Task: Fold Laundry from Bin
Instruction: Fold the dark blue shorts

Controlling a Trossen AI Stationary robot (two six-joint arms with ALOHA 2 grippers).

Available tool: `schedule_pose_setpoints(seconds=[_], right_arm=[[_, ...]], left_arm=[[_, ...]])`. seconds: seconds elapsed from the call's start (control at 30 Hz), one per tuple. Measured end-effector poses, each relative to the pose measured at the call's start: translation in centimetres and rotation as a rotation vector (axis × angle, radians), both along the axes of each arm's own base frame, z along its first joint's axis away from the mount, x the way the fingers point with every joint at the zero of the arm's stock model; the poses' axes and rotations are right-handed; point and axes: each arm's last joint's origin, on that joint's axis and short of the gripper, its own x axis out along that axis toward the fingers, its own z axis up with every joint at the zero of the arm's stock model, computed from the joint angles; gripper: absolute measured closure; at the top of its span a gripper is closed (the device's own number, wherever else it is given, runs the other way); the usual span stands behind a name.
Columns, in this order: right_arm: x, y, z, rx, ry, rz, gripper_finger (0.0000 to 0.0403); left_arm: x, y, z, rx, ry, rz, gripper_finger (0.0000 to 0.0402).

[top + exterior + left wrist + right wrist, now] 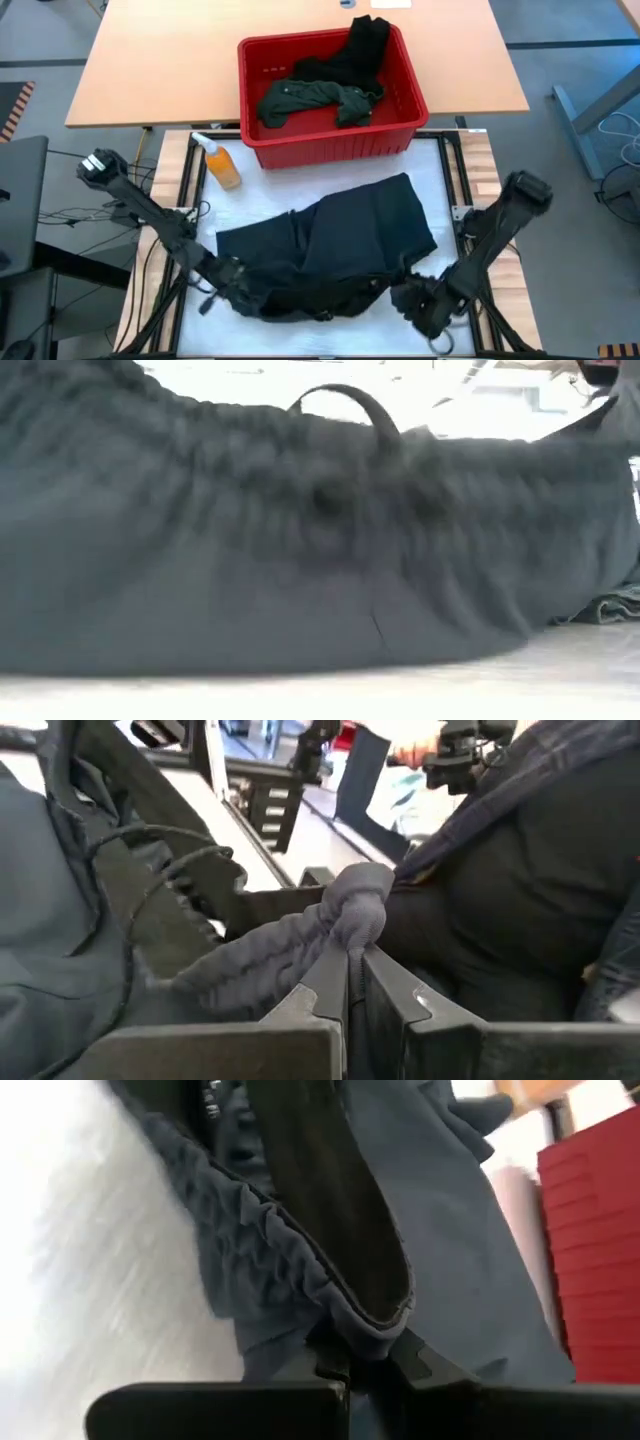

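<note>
We have the dark pants [330,245] spread on the white table [440,190], lying between our two arms at the near edge. Our left gripper [352,975] is clamped on a bunched, gathered waistband fold at the pants' near-left corner; our right gripper [365,1365] is pinched on the elastic hem at the near-right corner — both narrow, cloth between the fingers. The red bin [400,135] sits at the far side of the table, just beyond the pants, holding a green shirt [310,98] and a black piece [362,50] draped over its far rim. An orange bottle [220,163] lies just left of the bin.
</note>
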Motion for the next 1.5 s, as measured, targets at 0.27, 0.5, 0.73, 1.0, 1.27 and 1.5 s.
schedule_pose_setpoints(seconds=[0.27, 0.5, 0.73, 1.0, 1.27, 1.5], right_arm=[[3.6, -0.7, -2.0, -0.228, 0.104, 0.028, 0.0363], [8.7, -2.6, 0.6, -0.474, 0.104, 0.181, 0.0366], [10.9, -2.6, 2.8, -0.487, 0.019, 0.286, 0.0366], [6.8, 0.3, 1.8, -0.102, 0.128, 0.305, 0.0366], [4.4, 3.8, 1.9, 0.177, 0.061, 0.277, 0.0366], [4.0, 4.2, 1.8, 0.258, 0.065, 0.238, 0.0364]], left_arm=[[2.9, -1.4, 0.0, 0.102, -0.003, 0.058, 0.0401], [4.1, -2.4, 2.0, 0.282, -0.023, 0.025, 0.0401], [2.9, -4.2, 2.3, 0.192, 0.187, -0.056, 0.0401], [0.5, -6.2, 1.0, 0.024, 0.420, -0.066, 0.0401], [-0.1, -5.9, -0.2, 0.002, 0.596, 0.045, 0.0399], [-0.3, -5.6, -0.7, -0.099, 0.748, 0.155, 0.0342]])
